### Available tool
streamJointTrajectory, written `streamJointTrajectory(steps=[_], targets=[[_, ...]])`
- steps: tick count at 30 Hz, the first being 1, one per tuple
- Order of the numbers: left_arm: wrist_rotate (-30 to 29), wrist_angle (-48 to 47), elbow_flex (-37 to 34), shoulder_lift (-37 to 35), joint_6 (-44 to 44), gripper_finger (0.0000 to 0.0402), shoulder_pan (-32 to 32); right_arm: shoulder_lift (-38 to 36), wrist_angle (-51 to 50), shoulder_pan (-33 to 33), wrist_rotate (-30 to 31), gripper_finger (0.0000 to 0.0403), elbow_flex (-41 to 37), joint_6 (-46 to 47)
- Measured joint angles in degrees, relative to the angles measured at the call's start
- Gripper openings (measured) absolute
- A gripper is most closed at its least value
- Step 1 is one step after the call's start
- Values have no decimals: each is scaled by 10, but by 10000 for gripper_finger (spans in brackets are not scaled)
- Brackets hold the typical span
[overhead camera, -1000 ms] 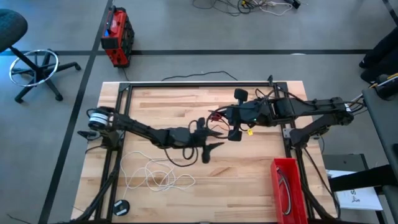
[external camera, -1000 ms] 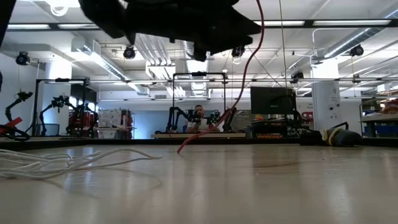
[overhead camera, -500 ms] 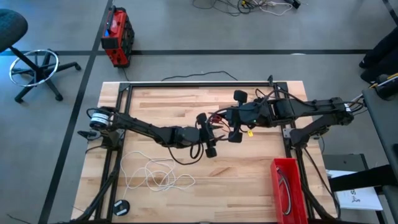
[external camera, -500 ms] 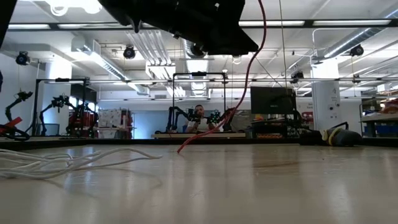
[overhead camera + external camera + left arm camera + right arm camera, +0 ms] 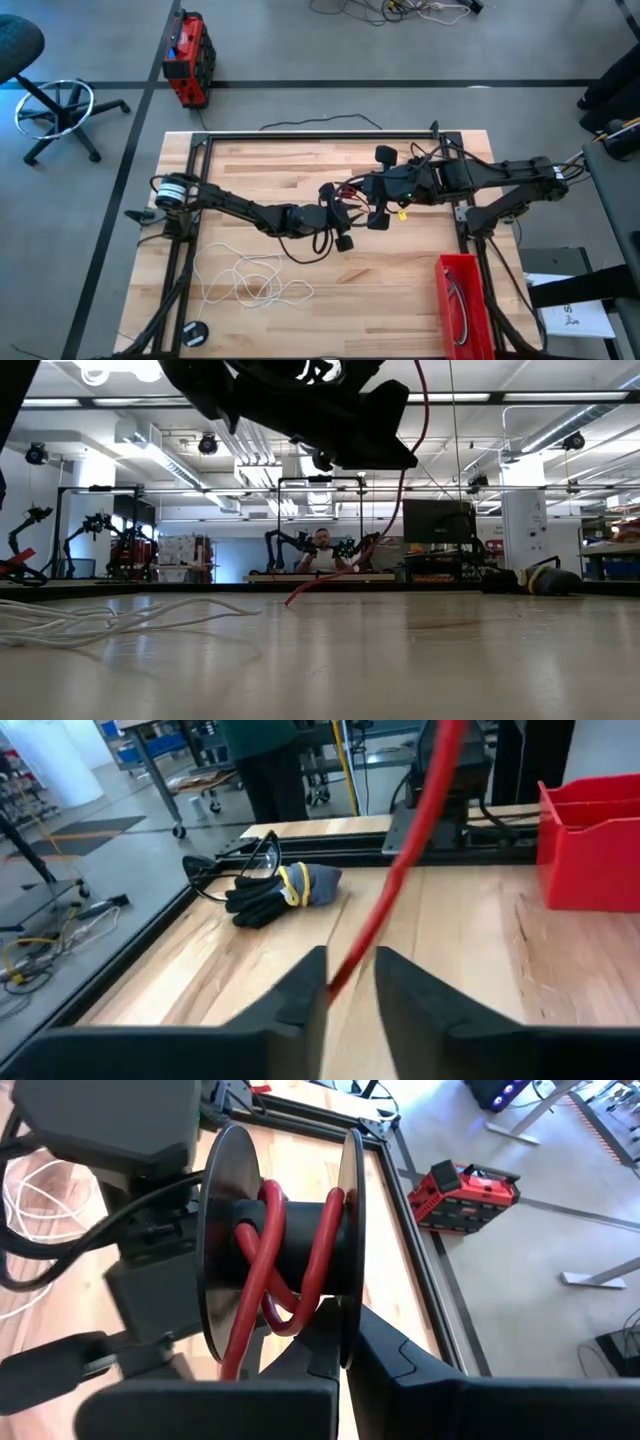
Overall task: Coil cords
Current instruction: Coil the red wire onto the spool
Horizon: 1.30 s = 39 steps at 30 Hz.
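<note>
The left hand (image 5: 335,215) and the right hand (image 5: 368,192) are meeting over the middle of the worktop (image 5: 260,170), the right one sitting just to the right and slightly farther; a spool (image 5: 285,1255) is sitting between the right hand's fingers, with the cord (image 5: 315,1255) wound on it and running on between the left hand's fingers (image 5: 300,995); loose cord loops (image 5: 245,280) are lying on the near left of the worktop; a bin (image 5: 462,300) is standing at the near right corner.
</note>
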Motion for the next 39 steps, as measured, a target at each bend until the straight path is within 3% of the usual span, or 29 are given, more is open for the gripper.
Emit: streamJointTrajectory(steps=[4, 10, 19, 25, 28, 32, 39], targets=[[16, -3, 0, 0, -16, 11, 1, 0, 0, 0, 0, 0, 0, 0], [-35, -53, -1, -17, -20, 5, 0, 0, 0, 6, 0, 0, 0, 0], [-170, -319, -1, -132, -44, 2, 1, 0, -31, 44, 5, 0, 0, -11], [-195, -420, -3, -239, -71, 1, 0, 1, -71, 45, 79, 0, -22, 22], [-178, -418, -4, -289, -99, 1, 0, 1, -68, 45, 111, 0, -46, 36], [-94, -379, -3, -327, -136, 1, 0, 1, -40, 44, 142, 0, -76, 48], [29, -281, -4, -311, -167, 0, -2, 10, 39, 27, 147, 0, -104, 52]])
